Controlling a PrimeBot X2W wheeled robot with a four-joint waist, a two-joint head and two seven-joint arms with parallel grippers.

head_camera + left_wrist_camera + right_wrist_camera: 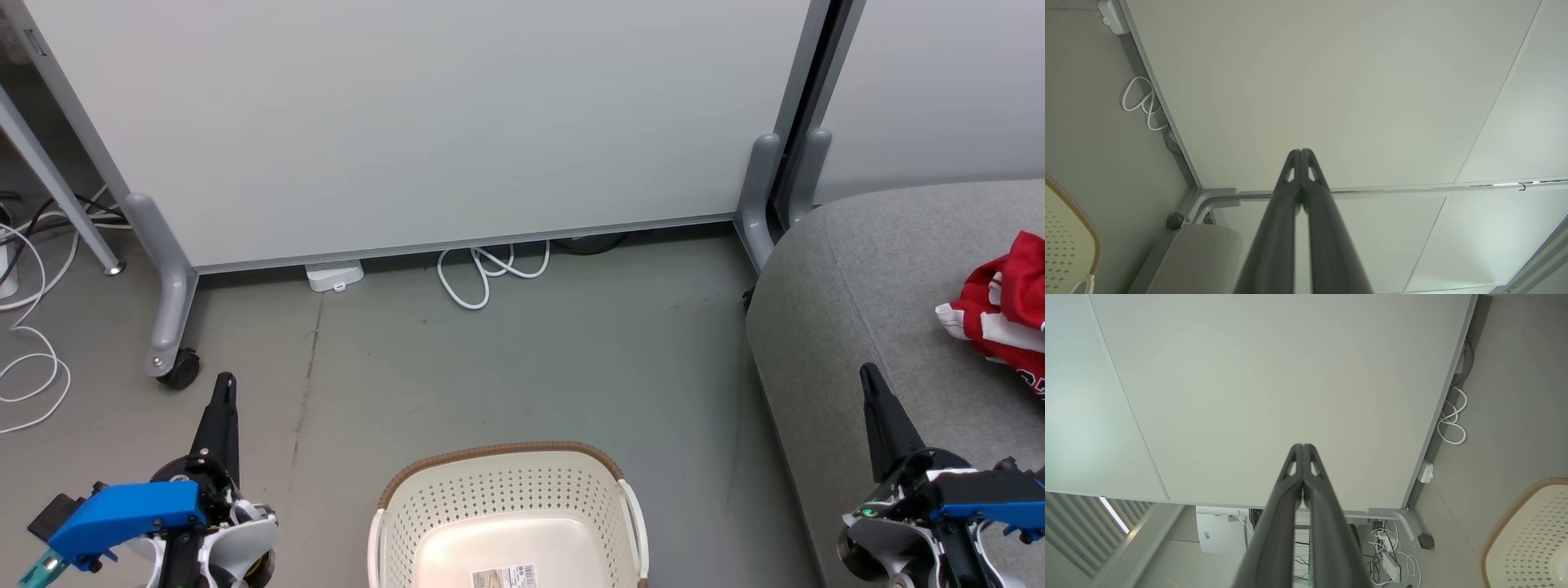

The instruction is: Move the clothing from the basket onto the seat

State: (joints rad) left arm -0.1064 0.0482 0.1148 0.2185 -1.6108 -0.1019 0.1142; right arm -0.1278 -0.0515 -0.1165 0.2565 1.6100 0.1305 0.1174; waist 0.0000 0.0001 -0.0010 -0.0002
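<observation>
Head view shows the grey seat [857,269] at my right, red clothing [1008,306] heaped on it, and the basket [506,488] on the floor [531,351], a label [504,576] on its bottom. Wrist views show my left gripper [1301,152] and right gripper [1303,446] pinched together on nothing.

Left claw [225,384]: long dark tapered fingers [219,425], blue housing [122,510], white-grey wrist shell [245,543].
Right claw [867,374]: same dark fingers, blue housing, small green light [871,512].

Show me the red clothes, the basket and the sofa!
red clothes [998,314]: head view, on the crumpled fabric.
basket [506,490]: head view, on its perforated back wall.
sofa [857,269]: head view, on bare grey cushion.
</observation>
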